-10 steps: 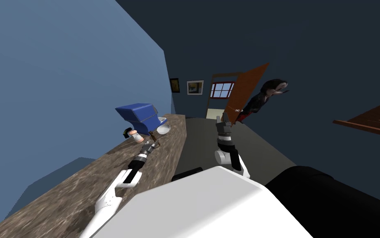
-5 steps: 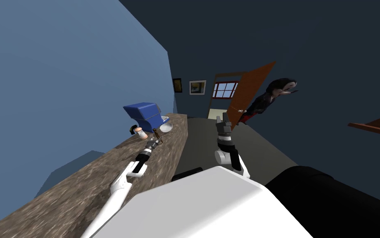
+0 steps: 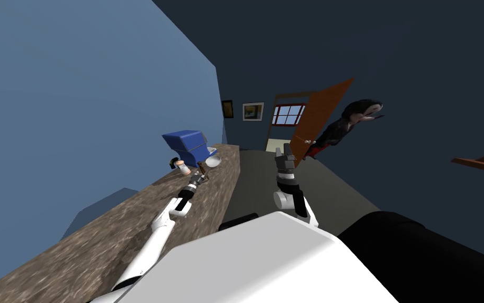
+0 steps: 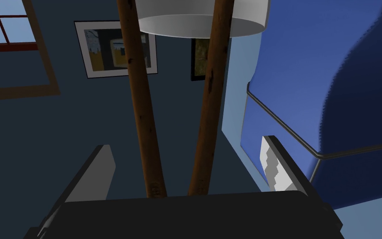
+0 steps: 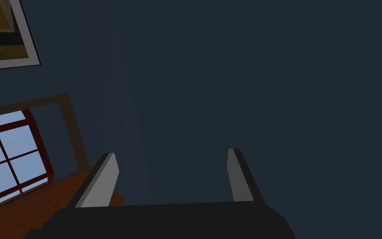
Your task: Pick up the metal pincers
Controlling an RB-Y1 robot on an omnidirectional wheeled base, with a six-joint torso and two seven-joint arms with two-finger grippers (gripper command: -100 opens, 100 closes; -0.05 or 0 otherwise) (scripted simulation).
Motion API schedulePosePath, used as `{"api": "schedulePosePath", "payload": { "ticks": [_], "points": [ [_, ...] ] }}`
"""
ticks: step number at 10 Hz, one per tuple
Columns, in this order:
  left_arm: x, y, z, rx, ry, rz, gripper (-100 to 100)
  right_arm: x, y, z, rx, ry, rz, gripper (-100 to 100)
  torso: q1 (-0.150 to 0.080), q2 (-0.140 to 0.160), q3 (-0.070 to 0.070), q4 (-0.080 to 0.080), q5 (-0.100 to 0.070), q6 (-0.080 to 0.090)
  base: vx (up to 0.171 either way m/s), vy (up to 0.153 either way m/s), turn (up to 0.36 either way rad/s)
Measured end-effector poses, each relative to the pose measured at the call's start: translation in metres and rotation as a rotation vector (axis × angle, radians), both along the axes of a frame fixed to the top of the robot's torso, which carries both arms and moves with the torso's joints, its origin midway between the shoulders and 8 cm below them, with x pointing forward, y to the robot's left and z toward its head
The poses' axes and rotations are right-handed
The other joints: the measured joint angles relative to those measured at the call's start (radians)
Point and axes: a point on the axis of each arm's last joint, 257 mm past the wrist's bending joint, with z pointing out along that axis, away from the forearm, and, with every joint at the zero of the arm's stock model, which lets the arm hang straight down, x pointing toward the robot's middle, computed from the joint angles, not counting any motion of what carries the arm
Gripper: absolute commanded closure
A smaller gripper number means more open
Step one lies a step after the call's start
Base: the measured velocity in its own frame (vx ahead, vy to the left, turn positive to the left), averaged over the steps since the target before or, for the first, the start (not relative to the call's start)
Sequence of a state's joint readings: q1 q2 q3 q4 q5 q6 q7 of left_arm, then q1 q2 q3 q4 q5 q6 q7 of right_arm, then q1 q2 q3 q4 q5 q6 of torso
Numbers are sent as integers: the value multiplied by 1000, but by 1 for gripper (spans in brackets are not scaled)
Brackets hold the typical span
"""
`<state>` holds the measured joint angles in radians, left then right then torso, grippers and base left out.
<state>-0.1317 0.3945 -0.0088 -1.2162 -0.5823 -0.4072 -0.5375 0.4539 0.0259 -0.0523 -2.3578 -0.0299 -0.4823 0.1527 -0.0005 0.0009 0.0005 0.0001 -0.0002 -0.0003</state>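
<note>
Now, left gripper [image 4: 186, 143]: fingers spread wide and clamped on nothing; in the head view it [image 3: 200, 177] sits at the end of the outstretched left arm, low over the counter.
Left fingers [image 4: 275, 168]: one stands on each outer side of the pincers' handles, with an open gap between each blade and the nearest handle.
Pincers [image 4: 143, 124]: two long brown speckled handles run from the gripper's body straight ahead between the fingers, close together at the body and spreading slightly farther out. In the head view they [image 3: 202, 170] show as a small brown shape at the gripper's tip. Whether they rest on the counter I cannot tell.
Bowl [image 4: 202, 18]: white and round, straight ahead of the left gripper past the handles, which cross in front of its rim in the wrist view. In the head view it [image 3: 212, 162] stands on the counter just beyond the gripper.
Blue boxy thing [image 4: 331, 103]: close beside the gripper's outer finger and ahead of it, with a thin grey band round it. In the head view it [image 3: 185, 144] stands on the counter behind the bowl, against the blue wall.
Small peach item [image 3: 183, 168]: on the counter just beside the gripper on the wall side, with a dark part at its far end.
Counter [image 3: 104, 236]: mottled brown top, running under the left arm along the blue wall.
Right gripper [image 5: 172, 152]: fingers apart, nothing between them. In the head view it [image 3: 286, 153] is raised upright, well apart from the left gripper, off the counter's edge over the dark floor.
Door [image 3: 317, 118]: orange-brown, standing open beyond the right gripper.
</note>
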Motion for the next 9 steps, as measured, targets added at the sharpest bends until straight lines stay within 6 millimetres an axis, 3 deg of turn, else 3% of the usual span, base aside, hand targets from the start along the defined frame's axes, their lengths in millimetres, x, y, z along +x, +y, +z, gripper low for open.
{"api": "schedulePosePath", "payload": {
  "ticks": [9],
  "points": [
    [58, -48, 12, 8, 5, -83, -100, 0, 0, 0, 0, 0, 0, 0, -1, 1, 1, 0, 0, 0, -39, 3, 51]
  ]
}}
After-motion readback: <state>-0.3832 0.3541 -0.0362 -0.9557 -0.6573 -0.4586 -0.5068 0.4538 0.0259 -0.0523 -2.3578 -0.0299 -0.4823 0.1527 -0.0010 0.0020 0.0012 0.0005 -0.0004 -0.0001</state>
